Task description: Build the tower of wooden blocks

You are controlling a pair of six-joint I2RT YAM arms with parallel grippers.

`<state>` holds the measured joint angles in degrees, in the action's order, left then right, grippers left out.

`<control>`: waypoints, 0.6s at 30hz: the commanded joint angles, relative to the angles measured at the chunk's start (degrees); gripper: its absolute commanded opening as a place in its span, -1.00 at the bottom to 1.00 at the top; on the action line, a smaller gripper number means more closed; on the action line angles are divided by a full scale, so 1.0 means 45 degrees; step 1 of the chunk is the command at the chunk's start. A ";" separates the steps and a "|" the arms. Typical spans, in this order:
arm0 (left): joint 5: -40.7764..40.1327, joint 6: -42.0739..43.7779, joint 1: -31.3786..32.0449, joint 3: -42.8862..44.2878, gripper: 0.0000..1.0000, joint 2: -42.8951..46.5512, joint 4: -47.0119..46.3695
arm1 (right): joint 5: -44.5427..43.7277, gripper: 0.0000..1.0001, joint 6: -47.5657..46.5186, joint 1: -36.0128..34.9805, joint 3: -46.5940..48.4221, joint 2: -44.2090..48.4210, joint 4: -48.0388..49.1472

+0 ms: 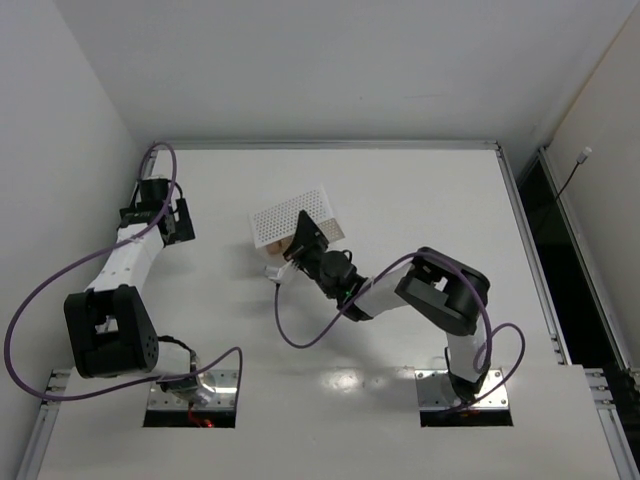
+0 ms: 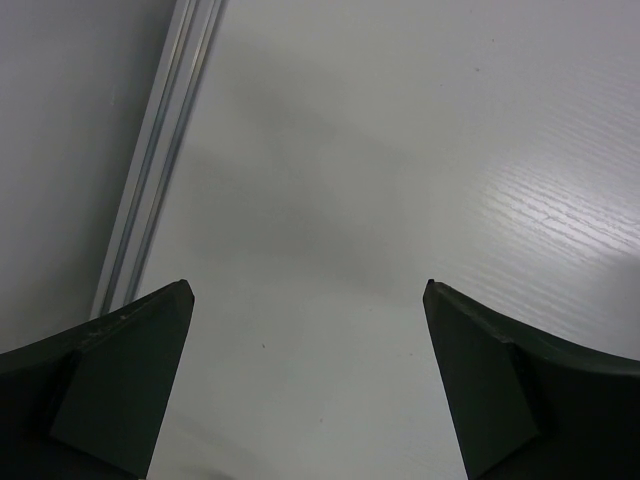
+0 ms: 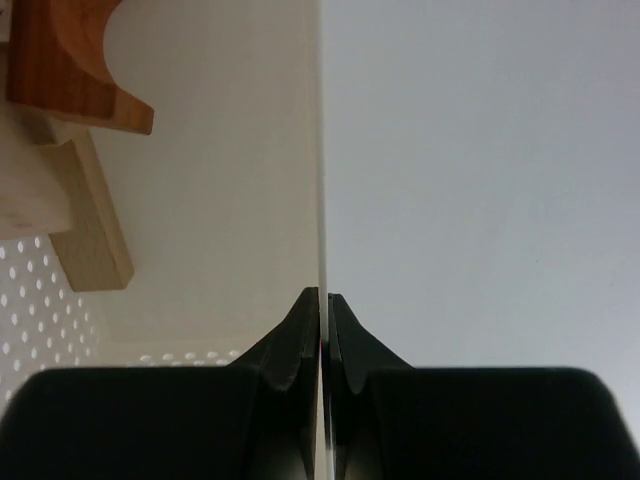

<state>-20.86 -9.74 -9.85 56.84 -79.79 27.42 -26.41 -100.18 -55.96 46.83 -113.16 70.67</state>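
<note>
My right gripper [image 3: 324,296] is shut on the thin side wall of the white perforated tray [image 3: 320,150]. Inside the tray a reddish-orange arch block [image 3: 60,60] lies on pale tan blocks [image 3: 85,215] at the upper left. In the top view the right gripper [image 1: 303,240] holds the tray [image 1: 285,213] tipped up at mid-table, with a bit of orange block [image 1: 288,247] and a pale piece [image 1: 272,272] showing at its lower edge. My left gripper [image 2: 308,290] is open and empty over bare table; in the top view it [image 1: 168,218] is at the far left.
An aluminium rail [image 2: 150,170] runs along the table's left edge close to the left gripper. White walls enclose the table on the left and at the back. Purple cables [image 1: 300,335] loop from both arms over the table.
</note>
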 commanded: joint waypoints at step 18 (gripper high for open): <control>0.1296 -0.0356 -0.0136 0.1412 1.00 -0.0609 0.0372 | 0.2723 -1.00 -0.1859 0.0855 -0.0072 0.0909 0.7439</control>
<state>-15.81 -10.68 -9.85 61.32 -82.67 28.82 -15.81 -106.34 -51.42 44.97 -110.74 69.84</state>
